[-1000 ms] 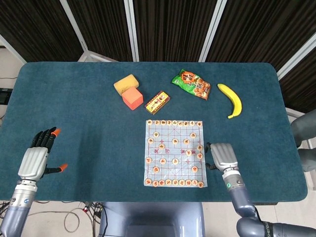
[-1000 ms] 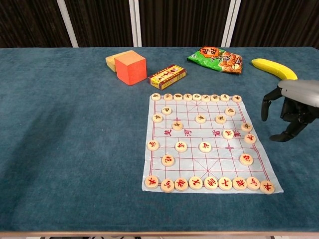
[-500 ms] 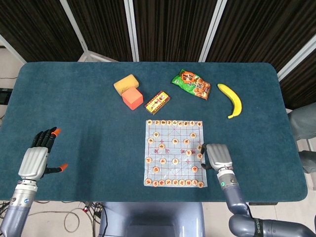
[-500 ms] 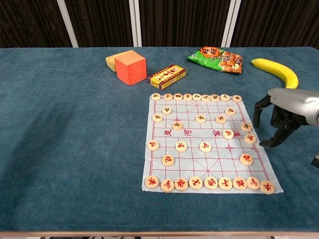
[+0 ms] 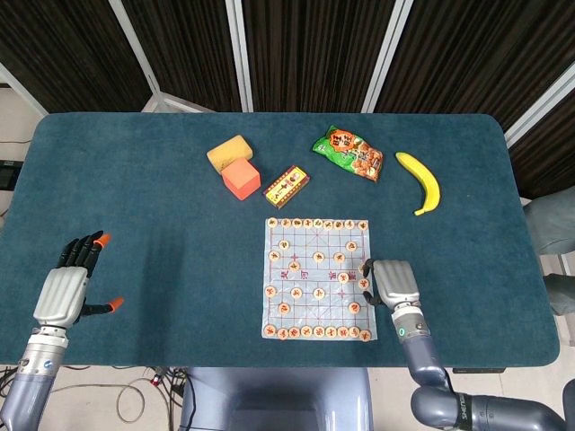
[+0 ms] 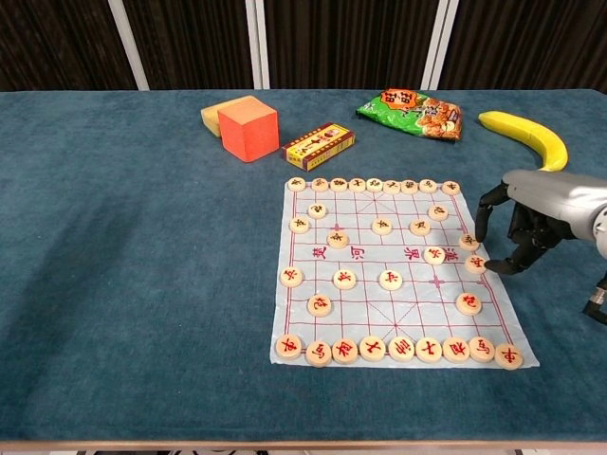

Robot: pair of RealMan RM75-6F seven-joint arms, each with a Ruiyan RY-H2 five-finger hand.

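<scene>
A paper chess board (image 5: 316, 310) (image 6: 417, 308) with several round wooden pieces lies at the front middle of the table. My right hand (image 5: 392, 285) (image 6: 533, 216) hovers palm down at the board's right edge, fingers apart and curved downward. Its fingertips (image 6: 481, 227) stand over the edge pieces (image 6: 469, 242), and the thumb tip comes close to another piece (image 6: 476, 263). I see nothing held in it. My left hand (image 5: 67, 287) hovers over the front left of the table, far from the board, fingers spread and empty; only the head view shows it.
Behind the board lie an orange cube (image 5: 241, 179) (image 6: 248, 128), a yellow sponge (image 5: 229, 150) (image 6: 213, 116), a small printed box (image 5: 287, 186) (image 6: 320, 145), a green snack bag (image 5: 349, 153) (image 6: 411, 112) and a banana (image 5: 422, 182) (image 6: 526, 136).
My right hand has moved left, from beside the board to over its right edge pieces. The left hand and the pieces have not moved.
</scene>
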